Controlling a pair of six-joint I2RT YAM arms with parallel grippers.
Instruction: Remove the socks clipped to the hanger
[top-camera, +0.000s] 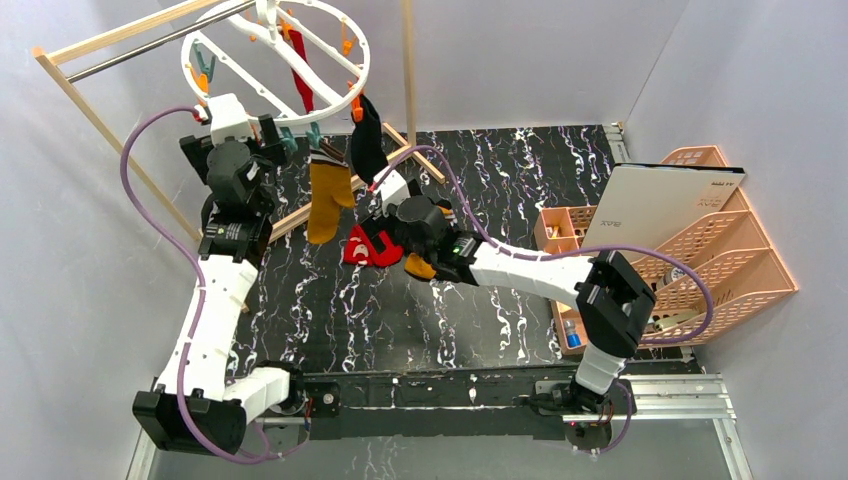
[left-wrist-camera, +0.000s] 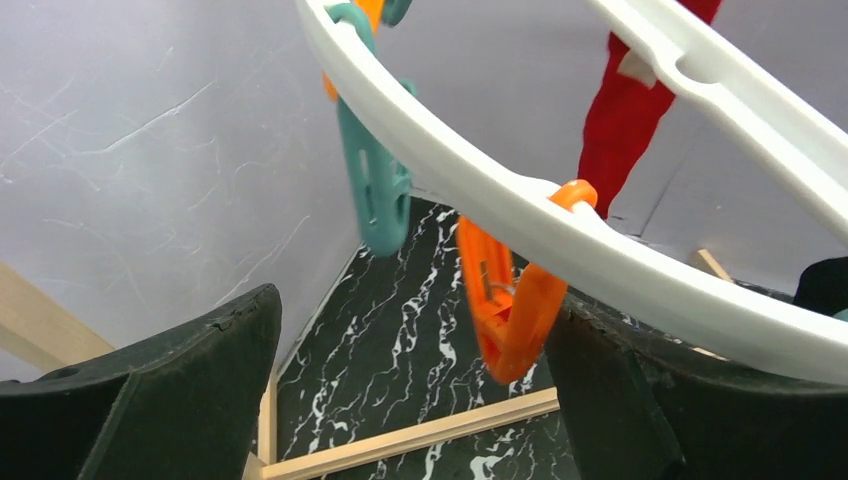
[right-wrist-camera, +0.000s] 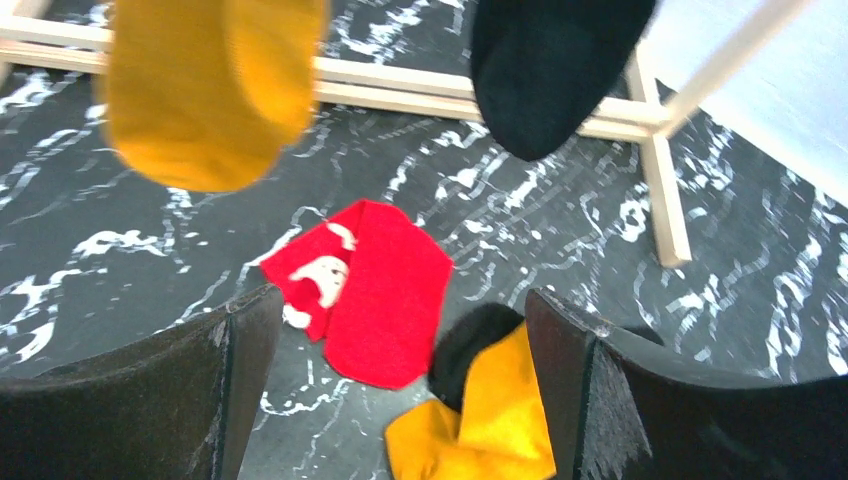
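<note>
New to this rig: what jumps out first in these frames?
A big white ring hanger hangs at the back left, with a mustard sock, a black sock and a hanging red sock clipped to it. On the black marbled table below, a fallen red sock and a mustard-and-black sock lie loose under the open right gripper.

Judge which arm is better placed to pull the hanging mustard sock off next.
Probably right. The right gripper is open and low, with the mustard sock hanging just ahead of it. The left gripper is open up at the hanger ring, beside an orange clip, not at any sock.
</note>
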